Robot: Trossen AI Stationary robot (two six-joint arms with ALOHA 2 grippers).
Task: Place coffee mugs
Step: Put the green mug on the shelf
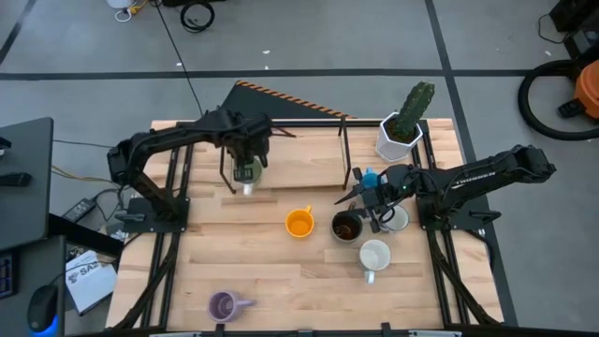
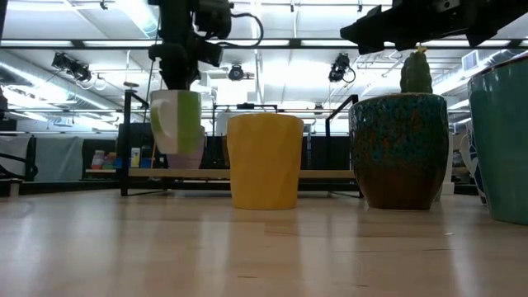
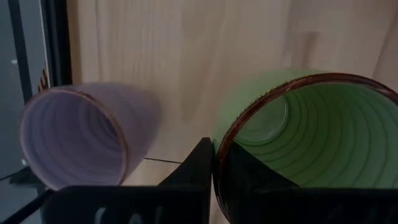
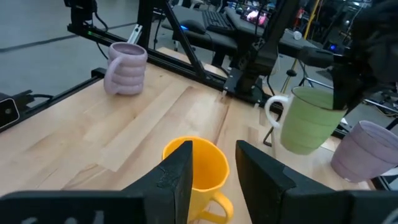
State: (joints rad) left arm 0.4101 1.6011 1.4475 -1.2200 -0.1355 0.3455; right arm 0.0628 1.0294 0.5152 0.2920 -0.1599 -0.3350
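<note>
My left gripper [image 1: 248, 167] is shut on a green mug with a white handle [image 4: 308, 121], held over the far left part of the table. A purple mug [image 3: 74, 137] stands right beside it. My right gripper [image 4: 214, 171] is open and hovers over the table's right middle, touching nothing. The orange mug [image 4: 196, 168] stands on the table just ahead of its fingers. The dark brown mug [image 1: 346, 226], a blue mug [image 1: 371, 176] and two white mugs [image 1: 374, 255] [image 1: 399, 220] are close around that gripper. A second purple mug [image 1: 225, 304] stands near the table's near edge. My left gripper holds the green mug by its rim [image 3: 219, 149], one finger inside the mug and one outside. The fingers [image 3: 199, 163] come from above, pointing down. The mug [image 2: 177, 122] hangs below them, lifted clear of the table, about upright with a slight tilt.
A white faceted pot with a cactus [image 1: 402, 136] stands at the far right corner. A black frame with a raised wooden shelf [image 1: 285, 159] spans the far middle. Bare wood lies between the orange mug and the near purple mug.
</note>
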